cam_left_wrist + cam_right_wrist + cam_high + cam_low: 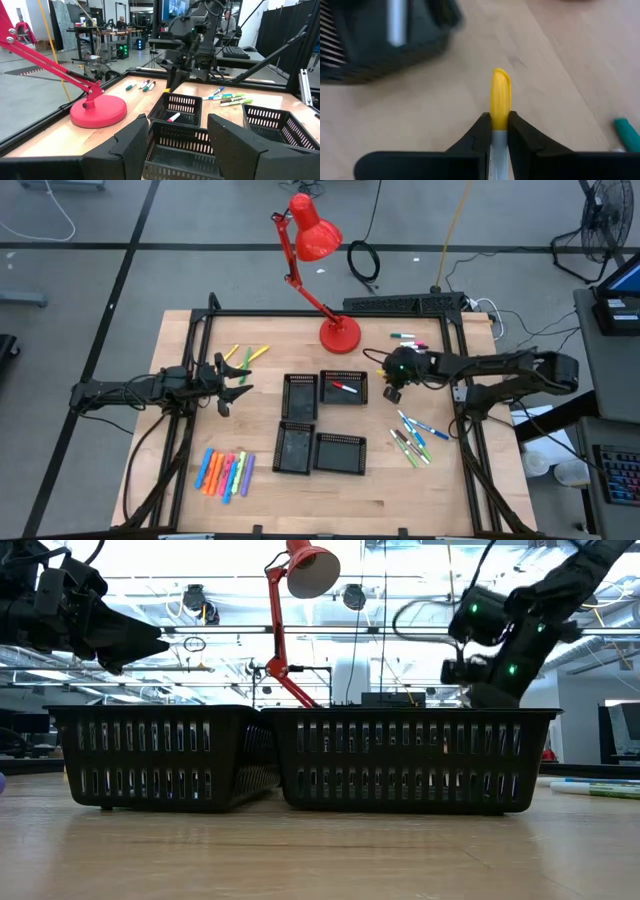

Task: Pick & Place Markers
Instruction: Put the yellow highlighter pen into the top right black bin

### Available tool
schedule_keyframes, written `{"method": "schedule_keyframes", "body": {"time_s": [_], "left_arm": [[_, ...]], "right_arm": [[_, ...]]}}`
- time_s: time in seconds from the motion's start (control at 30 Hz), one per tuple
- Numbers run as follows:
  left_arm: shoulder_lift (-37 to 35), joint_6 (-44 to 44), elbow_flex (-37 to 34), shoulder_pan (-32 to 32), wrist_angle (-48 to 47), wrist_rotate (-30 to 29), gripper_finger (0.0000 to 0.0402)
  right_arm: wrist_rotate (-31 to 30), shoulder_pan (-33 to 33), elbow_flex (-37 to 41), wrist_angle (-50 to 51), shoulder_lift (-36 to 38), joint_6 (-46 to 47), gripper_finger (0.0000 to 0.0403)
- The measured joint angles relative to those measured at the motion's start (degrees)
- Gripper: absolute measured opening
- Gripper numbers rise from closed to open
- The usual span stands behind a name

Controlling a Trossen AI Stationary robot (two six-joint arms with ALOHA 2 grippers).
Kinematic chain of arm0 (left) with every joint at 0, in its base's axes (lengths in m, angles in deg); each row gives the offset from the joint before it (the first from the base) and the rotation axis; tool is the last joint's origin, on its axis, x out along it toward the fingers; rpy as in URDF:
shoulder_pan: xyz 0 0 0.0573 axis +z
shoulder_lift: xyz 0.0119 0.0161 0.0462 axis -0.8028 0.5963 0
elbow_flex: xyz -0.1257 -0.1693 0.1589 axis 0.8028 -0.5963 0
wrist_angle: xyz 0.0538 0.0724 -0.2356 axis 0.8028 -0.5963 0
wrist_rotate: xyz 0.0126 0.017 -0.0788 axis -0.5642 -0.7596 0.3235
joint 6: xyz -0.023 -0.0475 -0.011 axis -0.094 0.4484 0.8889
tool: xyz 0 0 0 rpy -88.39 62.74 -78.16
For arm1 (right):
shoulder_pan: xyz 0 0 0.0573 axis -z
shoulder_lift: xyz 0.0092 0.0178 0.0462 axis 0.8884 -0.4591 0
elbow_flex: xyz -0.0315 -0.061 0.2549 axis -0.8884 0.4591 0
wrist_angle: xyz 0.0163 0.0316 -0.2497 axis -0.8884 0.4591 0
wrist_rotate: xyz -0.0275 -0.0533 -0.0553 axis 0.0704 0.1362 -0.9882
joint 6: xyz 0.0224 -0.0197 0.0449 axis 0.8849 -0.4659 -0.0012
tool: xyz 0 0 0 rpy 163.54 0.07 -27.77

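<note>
One marker (500, 100), white-bodied with a yellow cap, is pinched between the fingers of the right gripper (392, 392), its long axis running straight out ahead of the fingertips so the cap leads. From that gripper, held above the table, the nearest black mesh tray (343, 387) lies just beside it toward the table's middle; in the right wrist view its dark corner sits ahead and off to one side of the cap. That tray already holds a red-capped marker (345, 388). My judgement is that the coming move turns on this short sideways gap: the marker must travel over the tray's near wall before being let go. Farther out, beyond three more trays, the left gripper (231, 385) waits with its fingers half open and nothing between them, well apart from the held marker, so the right arm is plainly the nearer.
</note>
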State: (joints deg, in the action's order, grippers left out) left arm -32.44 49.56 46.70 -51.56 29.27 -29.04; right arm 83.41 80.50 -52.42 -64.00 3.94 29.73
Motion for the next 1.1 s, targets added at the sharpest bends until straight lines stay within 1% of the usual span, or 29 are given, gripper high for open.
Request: {"method": "schedule_keyframes", "body": {"time_s": [0.2,0.43,0.53,0.67,0.83,1.1], "left_arm": [[0.0,0.0,0.0,0.0,0.0,0.0,0.0209],[0.0,0.0,0.0,0.0,0.0,0.0,0.0209],[0.0,0.0,0.0,0.0,0.0,0.0,0.0209],[0.0,0.0,0.0,0.0,0.0,0.0,0.0209],[0.0,0.0,0.0,0.0,0.0,0.0,0.0209],[0.0,0.0,0.0,0.0,0.0,0.0,0.0209]], "right_arm": [[0.1,-4.2,0.0,-0.4,2.9,-0.2,0.003],[0.0,-7.0,0.0,-2.4,4.2,-0.2,0.0031],[0.0,-7.7,-0.1,-5.2,4.2,-0.4,0.0032],[0.1,-8.6,-0.1,-6.6,4.2,-0.6,0.0037],[0.2,-9.4,-0.1,-7.8,4.2,-0.6,0.0032],[0.1,-9.7,-0.1,-13.8,4.2,-0.3,0.0034]]}}
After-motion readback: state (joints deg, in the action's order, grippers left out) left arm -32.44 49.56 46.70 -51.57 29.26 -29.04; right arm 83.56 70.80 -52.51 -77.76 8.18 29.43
